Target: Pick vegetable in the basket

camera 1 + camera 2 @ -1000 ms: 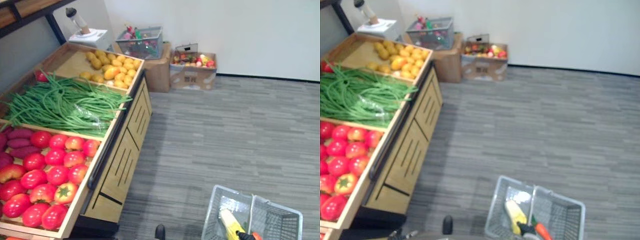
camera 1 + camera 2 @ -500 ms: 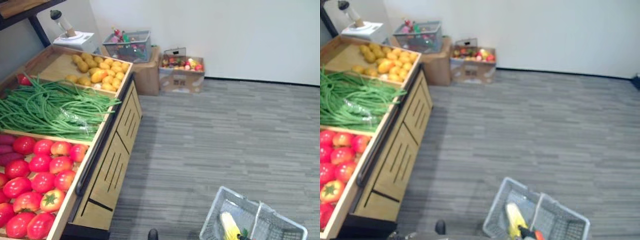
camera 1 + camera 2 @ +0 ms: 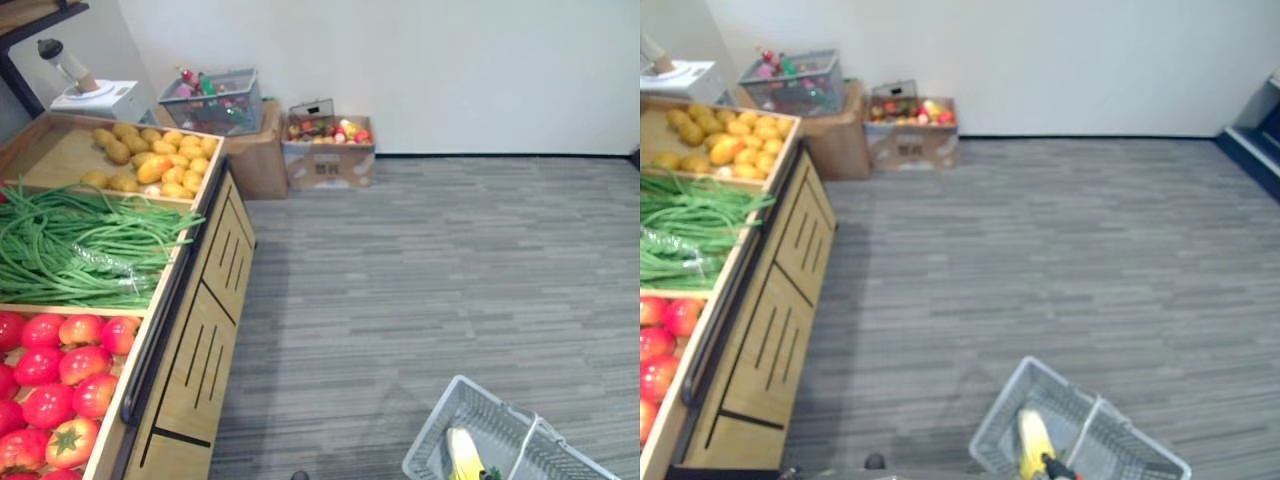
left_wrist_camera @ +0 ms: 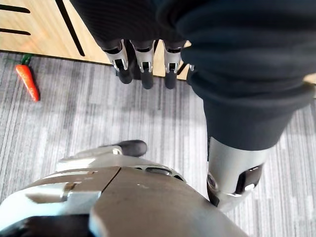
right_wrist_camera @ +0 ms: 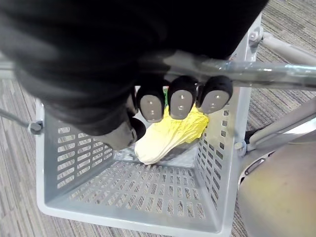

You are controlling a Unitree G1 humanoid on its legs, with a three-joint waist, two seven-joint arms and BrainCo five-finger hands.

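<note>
A grey plastic basket (image 3: 432, 432) hangs low at my right side over the carpet. A pale yellow cabbage (image 5: 168, 136) lies inside it, and the cabbage (image 3: 1034, 442) also shows from above. The fingers of my right hand (image 5: 178, 100) are curled round the basket's metal handle (image 5: 266, 74). My left hand (image 4: 143, 59) hangs beside the wooden stand's side panel (image 4: 39, 24) with straight fingers and holds nothing. An orange carrot (image 4: 27, 81) lies on the carpet by the foot of the stand.
The wooden stand (image 3: 205, 320) on my left holds green beans (image 3: 70, 250), red tomatoes (image 3: 50, 370) and yellow produce (image 3: 150, 160). A scale (image 3: 95, 98), a grey crate (image 3: 215, 100) and a cardboard box of produce (image 3: 325, 150) line the far wall. Grey carpet (image 3: 450, 260) stretches to the right.
The whole picture has slid left, so the camera has turned right. The basket stays at the lower right in my right hand.
</note>
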